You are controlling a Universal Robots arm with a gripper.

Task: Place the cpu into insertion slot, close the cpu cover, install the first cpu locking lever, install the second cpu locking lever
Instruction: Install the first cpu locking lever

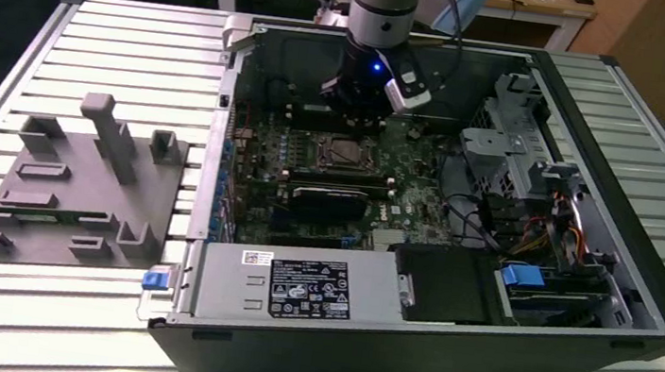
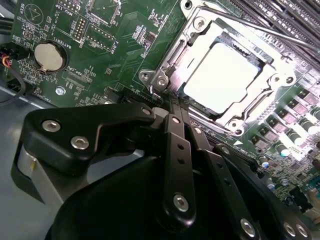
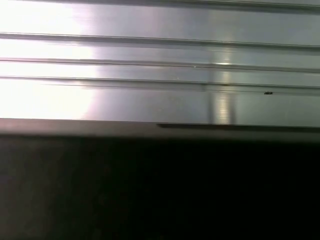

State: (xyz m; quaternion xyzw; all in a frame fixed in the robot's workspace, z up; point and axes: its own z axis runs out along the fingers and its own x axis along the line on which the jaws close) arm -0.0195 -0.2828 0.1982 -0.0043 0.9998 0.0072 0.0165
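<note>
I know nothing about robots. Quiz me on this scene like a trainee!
1. True or false: the cpu sits inside the computer case.
2. What frames the cpu's edges? A) the cpu cover B) a cable C) a blue clip
3. Fill in: in the exterior view, the grey holder lies on the case's ___ side.
Key: 1 true; 2 A; 3 left.

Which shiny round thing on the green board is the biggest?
The coin battery in the second wrist view. It is a wide flat silver disc in a round holder, while the screws around the cpu cover are far smaller.
</note>
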